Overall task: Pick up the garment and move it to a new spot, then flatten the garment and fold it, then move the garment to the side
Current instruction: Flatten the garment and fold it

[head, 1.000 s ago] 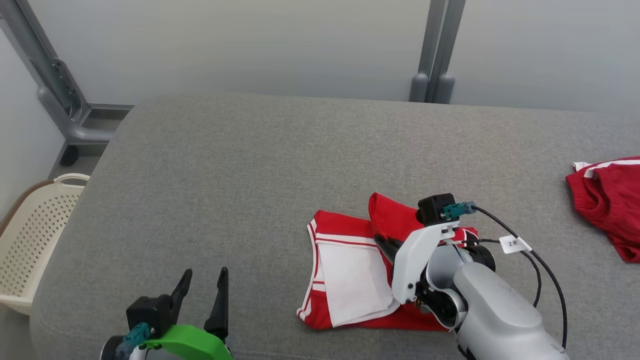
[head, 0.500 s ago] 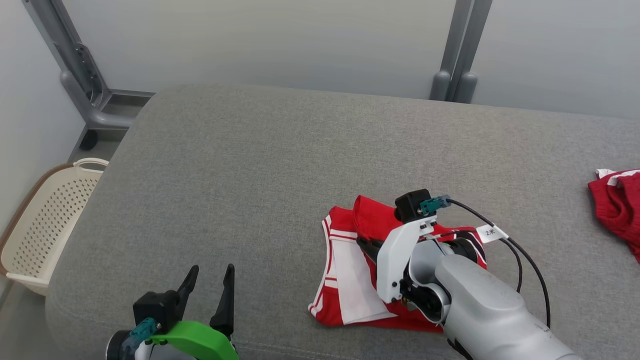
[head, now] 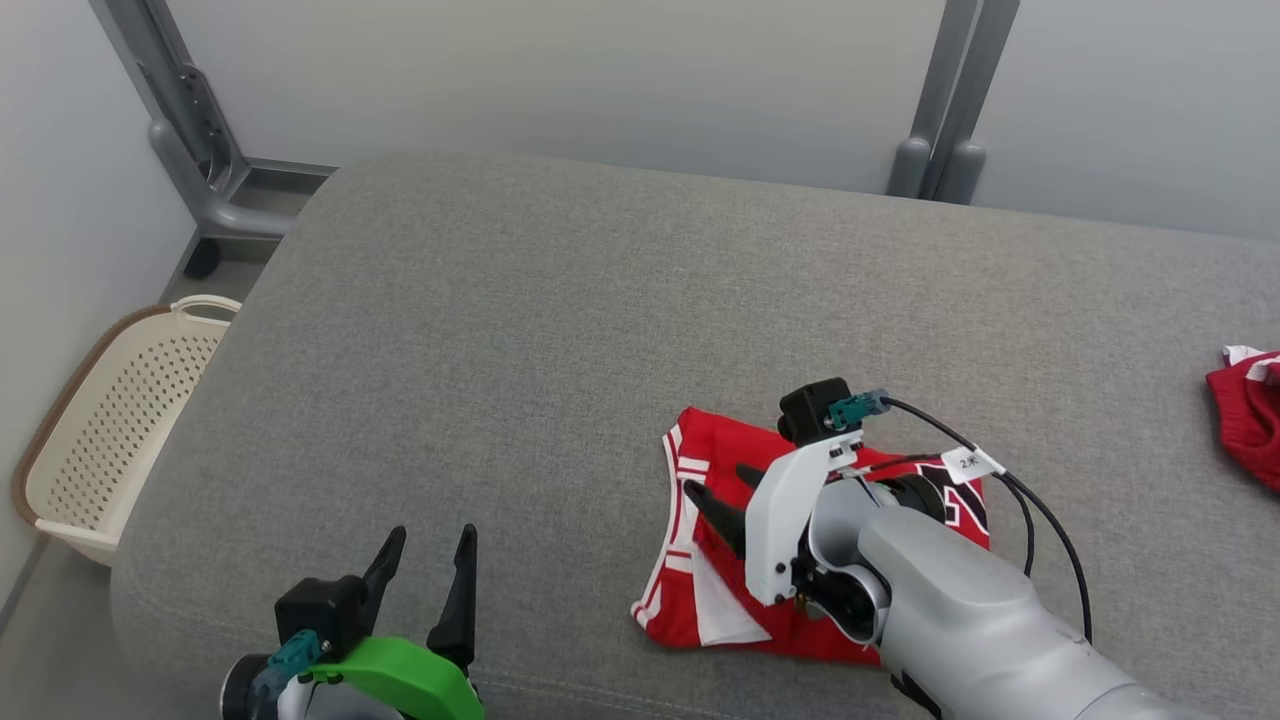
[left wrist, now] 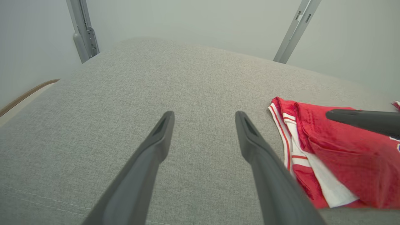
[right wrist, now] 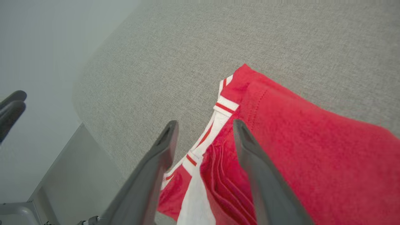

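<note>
A: Right gripper [right wrist: 204,131]?
B: We see its fingers spread, nothing pinched, over the folded red-and-white garment [right wrist: 297,140], lower right of frame.
A: Surface?
B: We've got grey cushion [right wrist: 187,47] across the top. The left gripper [right wrist: 14,103] pokes in at the left edge.

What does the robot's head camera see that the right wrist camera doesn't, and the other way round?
Head view adds: a cream basket beside the grey cushion, another red garment far right, and a tagged cable. Right wrist view adds: a close look at the stacked layers inside the fold. Both: the red-and-white garment, the grey cushion, the open right gripper, the left gripper.
</note>
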Motion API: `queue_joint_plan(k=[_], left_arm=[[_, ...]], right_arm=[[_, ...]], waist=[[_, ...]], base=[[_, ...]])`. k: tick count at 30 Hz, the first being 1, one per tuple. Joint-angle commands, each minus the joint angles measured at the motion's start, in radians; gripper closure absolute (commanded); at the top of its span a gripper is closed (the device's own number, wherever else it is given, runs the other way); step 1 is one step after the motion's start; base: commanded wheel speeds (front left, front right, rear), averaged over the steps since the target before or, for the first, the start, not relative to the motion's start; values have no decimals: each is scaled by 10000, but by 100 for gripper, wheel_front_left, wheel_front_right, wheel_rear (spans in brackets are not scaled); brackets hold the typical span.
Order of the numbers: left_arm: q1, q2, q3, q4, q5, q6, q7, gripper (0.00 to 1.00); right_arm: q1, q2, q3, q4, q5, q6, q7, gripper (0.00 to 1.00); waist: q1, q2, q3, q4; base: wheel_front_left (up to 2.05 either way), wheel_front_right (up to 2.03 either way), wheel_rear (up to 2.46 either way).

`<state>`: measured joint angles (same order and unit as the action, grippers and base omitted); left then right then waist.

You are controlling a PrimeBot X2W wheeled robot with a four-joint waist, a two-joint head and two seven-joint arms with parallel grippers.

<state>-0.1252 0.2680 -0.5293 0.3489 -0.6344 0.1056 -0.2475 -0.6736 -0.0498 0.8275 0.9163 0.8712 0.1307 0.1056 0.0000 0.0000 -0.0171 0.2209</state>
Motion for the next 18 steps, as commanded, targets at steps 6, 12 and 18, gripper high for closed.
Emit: queue_joint_plan(k=[6, 12, 18], left_arm=[[-117, -1, 61, 92, -87, -50, -79, 0], [35, 42, 86, 70, -100, 33, -87, 0], [224, 141, 136, -17, -138, 98, -96, 0]], right_arm=[[-406, -22, 471, -295, 823, -3, -555, 0], [-827, -27, 551, -76, 1296, -3, -1261, 0], [-1058, -24, 324, 930, 885, -3, -2160, 0]], waist=[[0, 0, -17, -49], [0, 0, -181, -228], [0, 0, -333, -419]], base=[[0, 0, 0], [0, 0, 0], [0, 0, 0]])
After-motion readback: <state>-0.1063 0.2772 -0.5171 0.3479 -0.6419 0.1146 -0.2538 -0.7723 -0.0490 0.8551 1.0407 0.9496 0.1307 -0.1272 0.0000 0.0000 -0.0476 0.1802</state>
